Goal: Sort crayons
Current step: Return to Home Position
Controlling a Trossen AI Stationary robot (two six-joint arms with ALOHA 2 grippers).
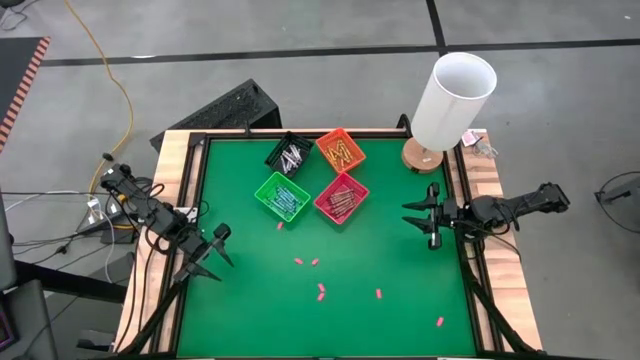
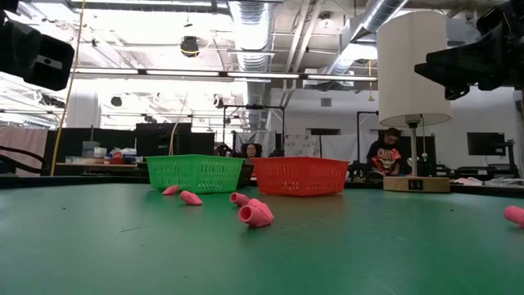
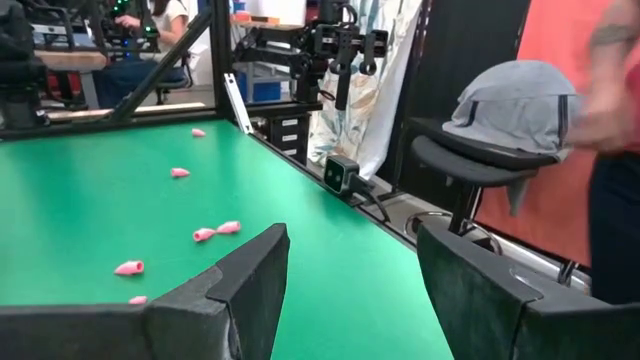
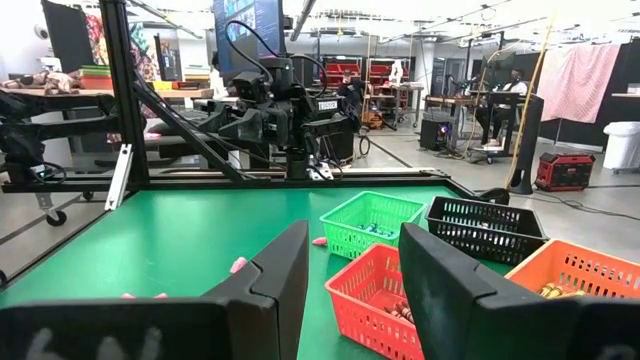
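Note:
The crayons lie sorted in four small bins at the far middle of the green table: grey/white ones in the black bin (image 1: 289,153), yellow/orange in the orange bin (image 1: 340,150), blue/teal in the green bin (image 1: 282,196), brown/red in the red bin (image 1: 341,197). My left gripper (image 1: 207,252) is open and empty at the table's left edge. My right gripper (image 1: 420,215) is open and empty at the right edge, its fingers toward the bins. In the right wrist view the red bin (image 4: 375,290) lies just past the fingers.
Several tiny pink bits (image 1: 320,291) lie scattered on the mat's near half. A white lamp (image 1: 452,103) on a wooden base stands at the far right corner. A person's arm (image 3: 610,80) shows beyond the table's near edge in the left wrist view.

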